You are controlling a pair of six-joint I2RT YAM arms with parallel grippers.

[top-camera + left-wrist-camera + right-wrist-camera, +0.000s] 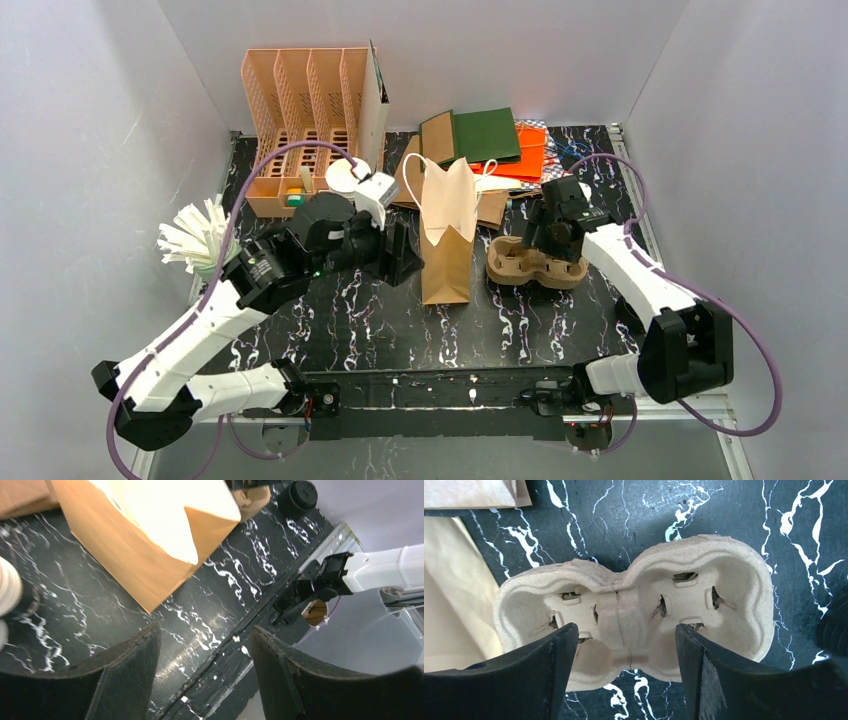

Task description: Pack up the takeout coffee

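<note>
A moulded pulp two-cup carrier (510, 262) (724, 580) lies on the black marbled table, both wells empty. My right gripper (548, 248) (626, 627) hangs open just above its middle, fingers astride the narrow waist, holding nothing. A brown paper bag (447, 250) (150, 555) stands upright with its mouth open to the left of the carrier. My left gripper (405, 262) (205, 630) is open and empty beside the bag's left face. Behind the left wrist shows a round white lid (345, 177); whether it caps a takeout coffee cup I cannot tell.
An orange slotted rack (300, 120) stands at the back left, with a small green thing (296, 198) at its foot. White sticks (192, 238) fan out at the left edge. Flat bags and orange paper (500, 140) lie at the back. A black round thing (297, 495) sits to the right of the carrier.
</note>
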